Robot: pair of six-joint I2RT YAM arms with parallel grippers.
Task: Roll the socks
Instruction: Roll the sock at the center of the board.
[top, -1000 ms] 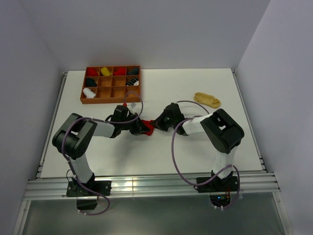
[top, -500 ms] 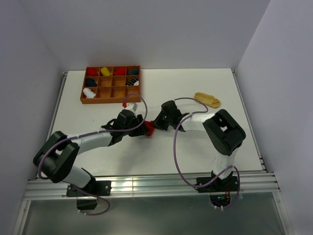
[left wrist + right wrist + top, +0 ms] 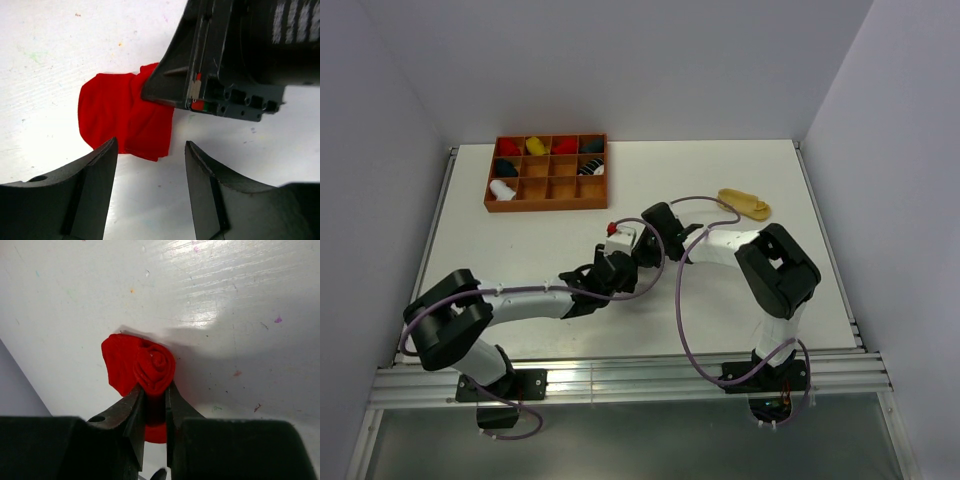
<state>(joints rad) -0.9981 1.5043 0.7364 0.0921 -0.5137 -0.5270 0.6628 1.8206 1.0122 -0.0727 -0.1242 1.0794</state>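
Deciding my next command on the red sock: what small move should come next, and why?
Probably ease the left gripper forward and close it on the loose flap, so it can be wrapped over the roll. The right gripper is shut on the red sock at its spiral core, the flap lies flat and unrolled beside it, and the left gripper is open at the fabric's edge.

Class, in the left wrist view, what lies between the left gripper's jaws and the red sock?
Nothing: there the red sock's near edge reaches the gap of the left gripper's open jaws, over bare table.
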